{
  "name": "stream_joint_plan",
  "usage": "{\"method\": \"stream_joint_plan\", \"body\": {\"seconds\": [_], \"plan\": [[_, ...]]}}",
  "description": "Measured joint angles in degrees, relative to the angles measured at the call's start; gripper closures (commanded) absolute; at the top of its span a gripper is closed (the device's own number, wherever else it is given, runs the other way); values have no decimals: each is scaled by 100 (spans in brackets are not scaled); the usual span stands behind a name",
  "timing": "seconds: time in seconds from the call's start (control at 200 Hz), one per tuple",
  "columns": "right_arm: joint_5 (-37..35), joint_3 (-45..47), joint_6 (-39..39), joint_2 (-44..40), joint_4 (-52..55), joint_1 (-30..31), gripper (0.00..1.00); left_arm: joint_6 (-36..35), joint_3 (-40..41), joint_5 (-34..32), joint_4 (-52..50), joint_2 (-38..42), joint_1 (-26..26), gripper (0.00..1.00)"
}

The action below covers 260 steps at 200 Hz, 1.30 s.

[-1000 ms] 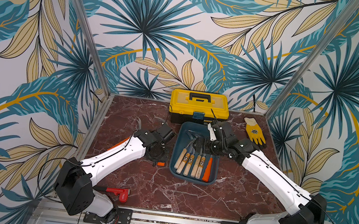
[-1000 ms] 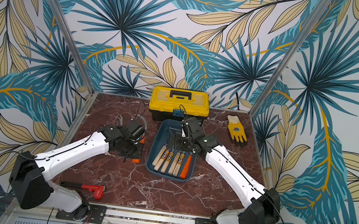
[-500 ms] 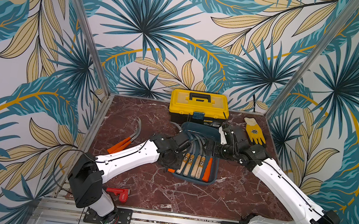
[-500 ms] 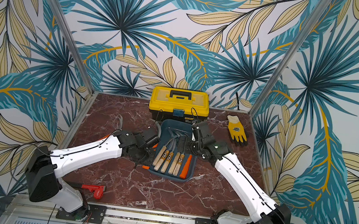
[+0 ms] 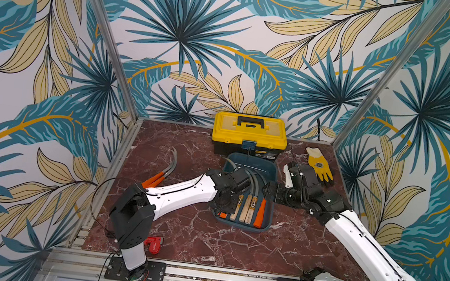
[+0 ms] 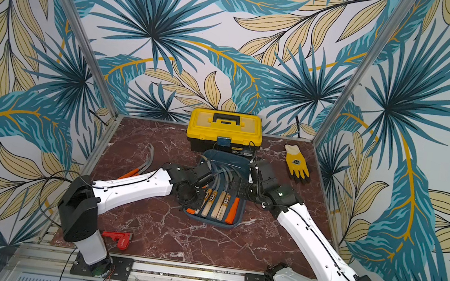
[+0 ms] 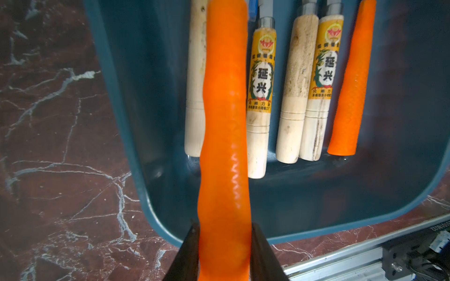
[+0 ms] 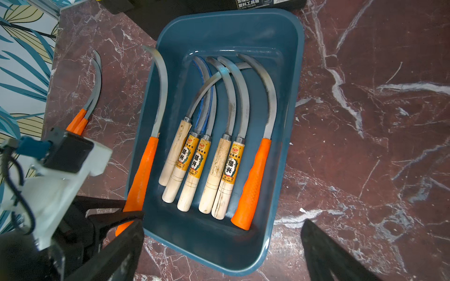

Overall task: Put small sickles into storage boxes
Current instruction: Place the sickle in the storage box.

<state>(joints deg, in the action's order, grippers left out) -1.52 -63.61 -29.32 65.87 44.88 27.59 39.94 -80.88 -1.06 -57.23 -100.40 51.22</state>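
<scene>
- Sickles (image 8: 216,175): 6 lie side by side in the teal tray (image 5: 261,166) at the centre of a top view, handles together and blades curving toward the yellow toolbox (image 5: 249,134).
- Left hand (image 7: 225,234) is clamped on the butt of a 7th, orange-handled sickle (image 7: 224,109). It holds it parallel to the others over the tray's edge, probably so it nests beside them.
- Right hand (image 8: 220,227) gapes wide and empty near the tray.
- 2 orange sickles (image 5: 165,169) lie on the bench (image 5: 204,242), left of centre.

The tray (image 8: 295,73) floor was pretty much taken up by sickles (image 8: 219,170); only a strip by the left wall was left bare, overhung by the held orange sickle (image 8: 143,170). Far end was blocked by the toolbox (image 5: 250,132). Loads of desk (image 5: 219,243) was left open in front.
</scene>
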Motion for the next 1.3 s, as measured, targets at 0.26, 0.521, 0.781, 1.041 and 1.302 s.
{"method": "stream_joint_plan", "body": {"seconds": [0.26, 0.521, 0.781, 1.041, 1.302], "plan": [[-4, 2, 20, -31, 125, -66, 0, -267, -319, 24, 9, -638, -118, 100], [4, -2, 83, 4, 168, -160, 0, -610, -581, 107, 35, -1080, -570, 100], [28, -2, 131, 136, 170, -251, 1, -863, -758, 151, 68, -1453, -675, 100], [31, -2, 129, 136, 168, -297, 0, -962, -874, 42, 63, -1600, -365, 100], [46, -2, 129, 136, 168, -323, 1, -986, -874, -9, 63, -1606, -229, 100]]}}
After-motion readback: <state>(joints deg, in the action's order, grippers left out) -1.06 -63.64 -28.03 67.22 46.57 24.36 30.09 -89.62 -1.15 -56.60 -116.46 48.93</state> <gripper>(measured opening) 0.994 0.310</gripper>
